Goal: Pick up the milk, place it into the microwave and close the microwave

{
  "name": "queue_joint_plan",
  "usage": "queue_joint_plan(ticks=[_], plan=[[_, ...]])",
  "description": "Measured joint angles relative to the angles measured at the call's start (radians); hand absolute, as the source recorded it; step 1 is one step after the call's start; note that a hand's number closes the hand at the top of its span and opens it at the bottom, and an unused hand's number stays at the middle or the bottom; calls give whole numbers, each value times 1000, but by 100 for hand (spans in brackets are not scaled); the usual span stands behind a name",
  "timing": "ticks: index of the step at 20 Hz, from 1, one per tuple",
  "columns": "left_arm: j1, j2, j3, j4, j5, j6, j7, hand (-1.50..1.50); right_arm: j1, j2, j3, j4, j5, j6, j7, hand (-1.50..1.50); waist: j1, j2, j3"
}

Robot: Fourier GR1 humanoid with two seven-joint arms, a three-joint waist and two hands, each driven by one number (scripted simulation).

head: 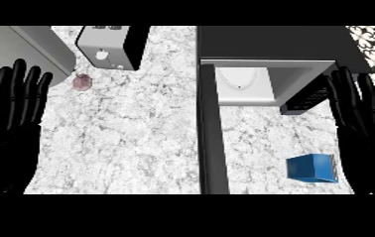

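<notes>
Nearest the robot, the blue milk carton (313,168) stands on the marble counter (124,132), just inward of the right hand (350,104) and below its fingertips, apart from it. That hand is released, fingers straight and up along the right edge; the left hand (22,102) rests the same way at the left edge. The step in hand appears to be the reach: the right hand should probably come down beside the carton and close across its upright sides. Beyond the hand, the microwave (271,47) gapes, its door (210,132) swung out on the hand's inner side, past the carton, leaving a path inside.
</notes>
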State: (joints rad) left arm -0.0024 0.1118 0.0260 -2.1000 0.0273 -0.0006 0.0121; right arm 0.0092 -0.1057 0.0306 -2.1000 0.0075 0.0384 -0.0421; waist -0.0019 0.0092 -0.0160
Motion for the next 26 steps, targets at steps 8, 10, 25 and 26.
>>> queue_joint_plan(ticks=[8, 10, 25, 26], plan=[[57, -50, -32, -8, -10, 15, 3, -150, 163, -36, -3, -224, -118, 92, 87, -150, -6, -11, 14], [91, -58, -34, -25, 1, 17, 23, -150, 227, -51, -10, -266, -156, 128, 100, -150, -5, -11, 15], [387, -29, 75, -238, 192, -119, 30, -150, 513, -2, -59, -339, -126, 210, 28, -150, 0, -13, 16], [408, -39, 69, -247, 187, -128, 21, -150, 517, 1, -72, -328, -126, 216, 18, -150, 0, -13, 16]])
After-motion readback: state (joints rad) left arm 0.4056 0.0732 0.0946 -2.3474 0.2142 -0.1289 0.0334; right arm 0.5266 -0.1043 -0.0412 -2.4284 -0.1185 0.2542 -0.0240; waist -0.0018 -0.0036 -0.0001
